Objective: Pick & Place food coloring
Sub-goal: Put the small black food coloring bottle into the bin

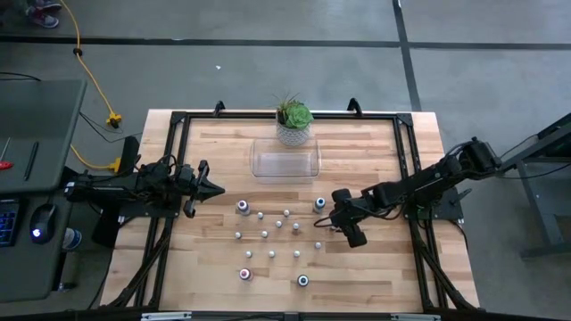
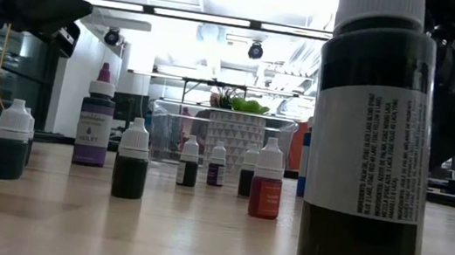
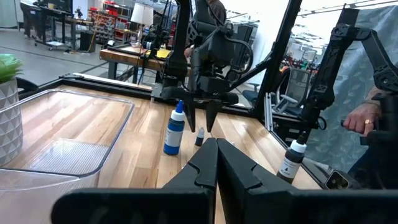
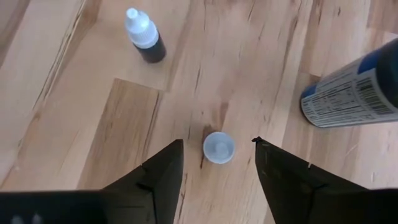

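Observation:
Several tiny food coloring bottles (image 1: 272, 234) with white caps stand upright on the wooden table, with larger ones at the corners of the group (image 1: 242, 207) (image 1: 303, 280). My right gripper (image 1: 324, 223) (image 4: 217, 152) is open and points down. Its fingers stand on either side of one tiny bottle's white cap (image 4: 218, 147) without touching it, beside a blue bottle (image 1: 319, 203) (image 4: 351, 93). In the left wrist view that tiny bottle (image 3: 199, 137) stands between the right fingers. My left gripper (image 1: 212, 188) (image 3: 216, 149) is shut, above the table's left part, pointing toward the bottles.
A clear rectangular tray (image 1: 285, 163) lies near the far edge, with a potted green plant (image 1: 293, 120) just behind it. A dark metal frame (image 1: 406, 169) borders the table. A tall dark bottle (image 2: 371, 155) stands close to the low camera. A person's hand (image 3: 360, 117) shows beyond the table.

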`<state>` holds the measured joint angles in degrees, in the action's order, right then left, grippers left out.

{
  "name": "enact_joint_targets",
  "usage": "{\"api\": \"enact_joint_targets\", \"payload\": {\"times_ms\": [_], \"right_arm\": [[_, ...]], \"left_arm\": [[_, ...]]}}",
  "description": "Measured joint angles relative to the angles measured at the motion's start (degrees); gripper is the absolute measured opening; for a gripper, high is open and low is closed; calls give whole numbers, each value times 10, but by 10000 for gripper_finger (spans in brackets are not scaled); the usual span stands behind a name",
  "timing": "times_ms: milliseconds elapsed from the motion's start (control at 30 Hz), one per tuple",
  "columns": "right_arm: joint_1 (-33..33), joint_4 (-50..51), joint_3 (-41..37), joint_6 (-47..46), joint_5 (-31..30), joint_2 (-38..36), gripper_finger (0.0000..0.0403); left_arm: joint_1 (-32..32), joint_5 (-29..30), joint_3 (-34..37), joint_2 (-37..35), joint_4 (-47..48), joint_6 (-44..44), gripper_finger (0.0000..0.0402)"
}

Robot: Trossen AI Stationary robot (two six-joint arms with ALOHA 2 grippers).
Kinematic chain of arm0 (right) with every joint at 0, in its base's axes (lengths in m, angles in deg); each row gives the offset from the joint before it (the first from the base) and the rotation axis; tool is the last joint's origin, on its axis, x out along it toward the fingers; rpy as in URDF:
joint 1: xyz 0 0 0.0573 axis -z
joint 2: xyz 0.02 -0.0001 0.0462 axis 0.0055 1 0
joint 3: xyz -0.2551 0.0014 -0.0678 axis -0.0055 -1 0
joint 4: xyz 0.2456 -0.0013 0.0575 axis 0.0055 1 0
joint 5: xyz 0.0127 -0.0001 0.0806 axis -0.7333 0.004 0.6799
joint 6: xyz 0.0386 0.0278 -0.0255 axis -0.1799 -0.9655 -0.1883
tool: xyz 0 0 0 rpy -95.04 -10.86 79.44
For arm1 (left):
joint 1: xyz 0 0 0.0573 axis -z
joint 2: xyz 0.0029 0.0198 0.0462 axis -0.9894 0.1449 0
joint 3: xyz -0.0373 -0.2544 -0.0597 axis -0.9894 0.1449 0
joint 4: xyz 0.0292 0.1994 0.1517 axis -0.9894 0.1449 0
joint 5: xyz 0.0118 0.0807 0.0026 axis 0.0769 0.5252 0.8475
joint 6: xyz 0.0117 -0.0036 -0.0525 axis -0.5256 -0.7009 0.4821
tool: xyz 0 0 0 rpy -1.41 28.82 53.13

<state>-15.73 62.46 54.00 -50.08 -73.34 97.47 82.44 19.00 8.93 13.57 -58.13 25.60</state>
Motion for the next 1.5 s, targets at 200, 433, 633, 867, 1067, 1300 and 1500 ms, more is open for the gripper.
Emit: {"api": "enact_joint_targets", "payload": {"times_ms": [200,433,633,867,1067,1300,1500], "right_arm": [[0,0,0,1,2,0,157],[0,-6,0,2,3,18,145],[0,-30,-1,1,3,26,144],[0,-26,-1,-2,3,26,137],[0,-24,-1,-2,3,25,137],[0,-24,0,-2,0,25,137],[0,-21,0,-3,0,25,137]], "left_arm": [[0,0,0,0,0,0,0],[0,0,0,0,0,0,0],[0,0,0,0,0,0,0],[0,0,0,0,0,0,0],[0,0,0,0,0,0,0],[0,0,0,0,0,0,0],[0,0,0,0,0,0,0]]}}
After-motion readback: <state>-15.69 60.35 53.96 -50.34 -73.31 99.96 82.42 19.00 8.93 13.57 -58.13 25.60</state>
